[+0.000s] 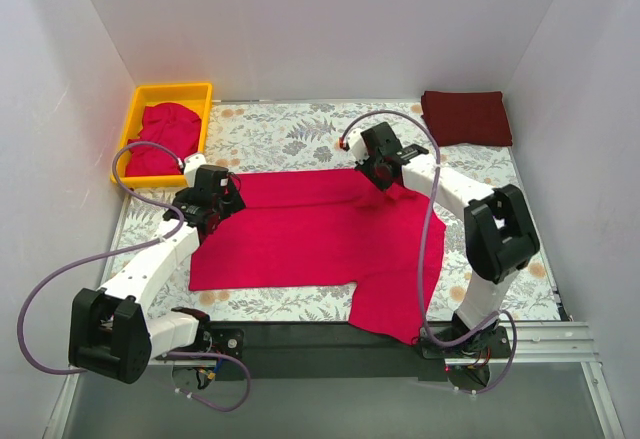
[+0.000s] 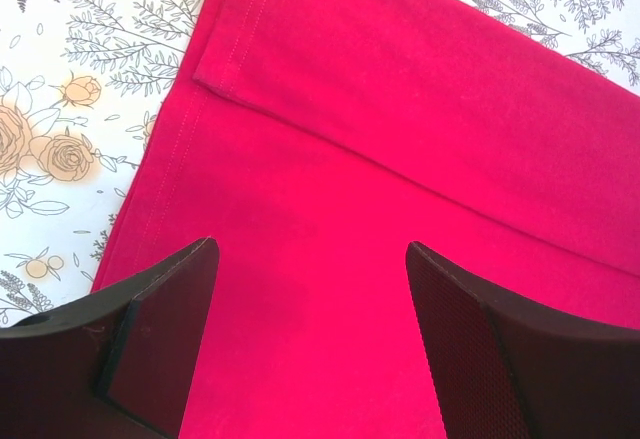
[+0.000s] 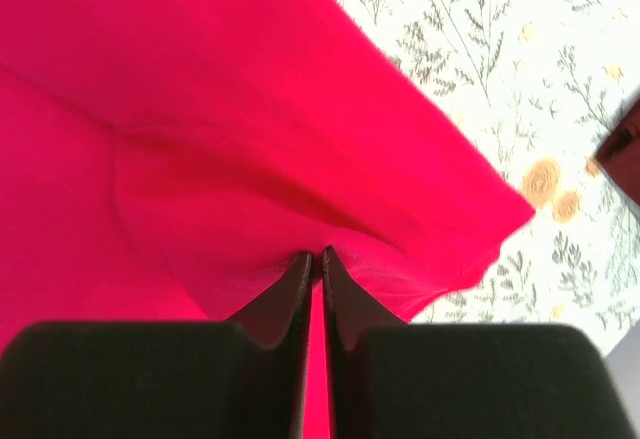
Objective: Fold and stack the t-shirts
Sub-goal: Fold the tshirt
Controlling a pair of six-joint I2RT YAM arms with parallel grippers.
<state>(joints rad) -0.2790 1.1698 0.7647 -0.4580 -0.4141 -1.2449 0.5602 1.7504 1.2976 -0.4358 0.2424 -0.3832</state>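
Note:
A crimson-pink t-shirt (image 1: 310, 234) lies spread across the table, its top long edge folded over. My left gripper (image 1: 207, 202) hovers open over its left end; in the left wrist view the gripper (image 2: 312, 259) has cloth (image 2: 400, 109) below its wide, empty jaws. My right gripper (image 1: 385, 177) is shut on the shirt's upper right part, pinching a raised fold (image 3: 300, 189) in the right wrist view (image 3: 320, 251). A folded dark maroon t-shirt (image 1: 466, 117) lies at the back right. More crimson shirts (image 1: 164, 136) are bunched in the yellow tray.
The yellow plastic tray (image 1: 134, 111) stands at the back left corner. The table has a floral cover (image 1: 290, 134). White walls enclose the left, back and right sides. A purple cable (image 1: 428, 249) hangs over the shirt's right part.

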